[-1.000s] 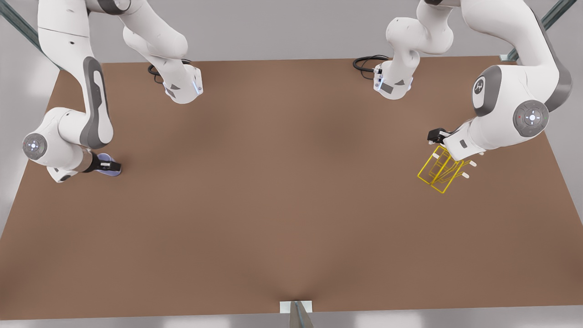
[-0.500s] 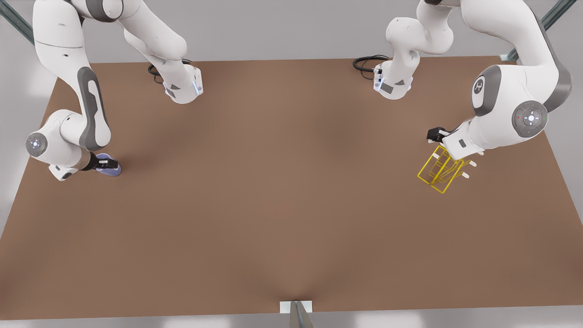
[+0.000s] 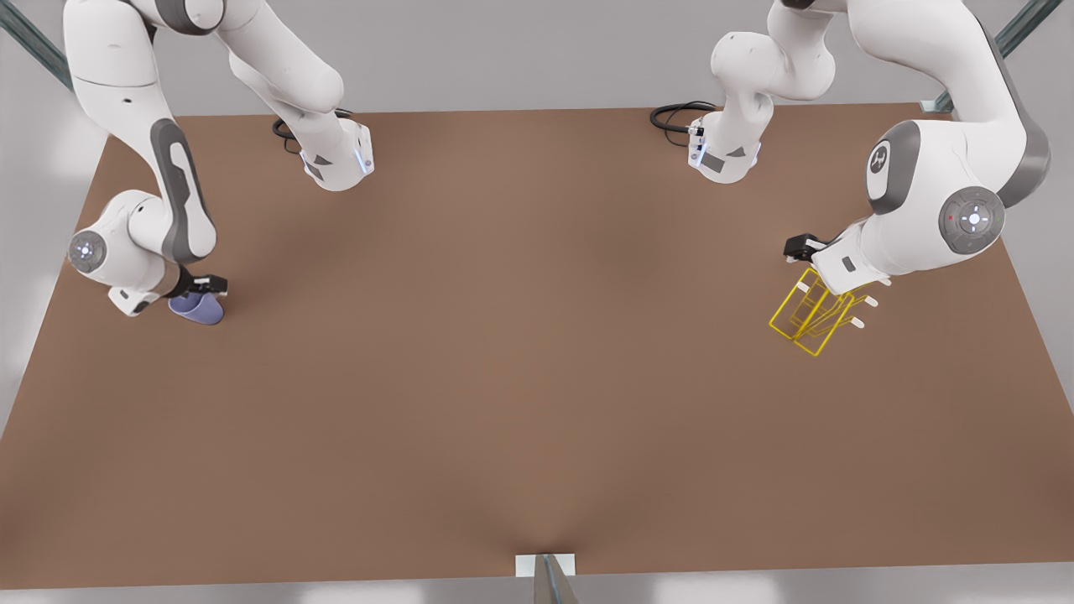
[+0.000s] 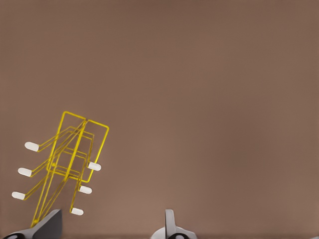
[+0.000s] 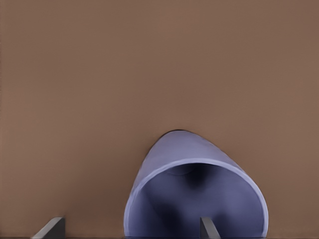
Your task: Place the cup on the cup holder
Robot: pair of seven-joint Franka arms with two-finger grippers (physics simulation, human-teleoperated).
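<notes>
Cup (image 3: 198, 309): one, beside my open, empty right gripper (image 3: 206, 288). One cup holder (image 3: 810, 315) sits under my left gripper (image 3: 803, 249), likewise open, empty.

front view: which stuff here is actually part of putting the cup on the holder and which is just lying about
Part of the job:
- cup, at the front view's left, right gripper open beside it
- cup holder, at the front view's right, left gripper open by it

Just there:
- black cables at the table's far edge
- table itself
</notes>
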